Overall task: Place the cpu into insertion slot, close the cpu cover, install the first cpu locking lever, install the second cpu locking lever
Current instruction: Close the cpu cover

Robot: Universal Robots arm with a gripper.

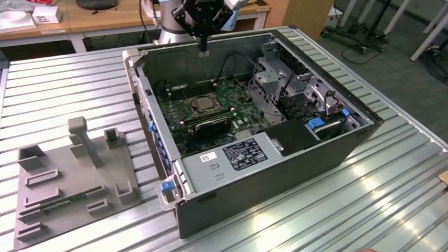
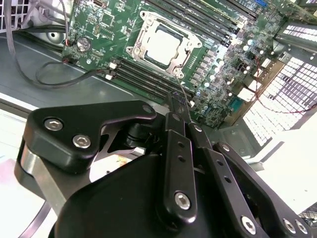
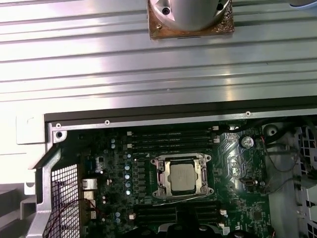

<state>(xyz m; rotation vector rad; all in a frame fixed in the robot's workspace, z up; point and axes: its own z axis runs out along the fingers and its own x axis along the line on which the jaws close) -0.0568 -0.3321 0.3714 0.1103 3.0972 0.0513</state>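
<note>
Exterior view: seated cpu [image 1: 201, 103], illegible label [image 1: 245, 154]

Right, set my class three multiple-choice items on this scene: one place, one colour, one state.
1. Where is the cpu? A in the slot; B beside it; C atop the cover.
2. What colour is the board? A blue; B green; C red.
3. How is the cover? A raised upright; B flat around the cpu; C removed.
Answers: A, the slot's frame rings it; B, green shows around the slot; B, it lies flat framing the cpu.
</note>
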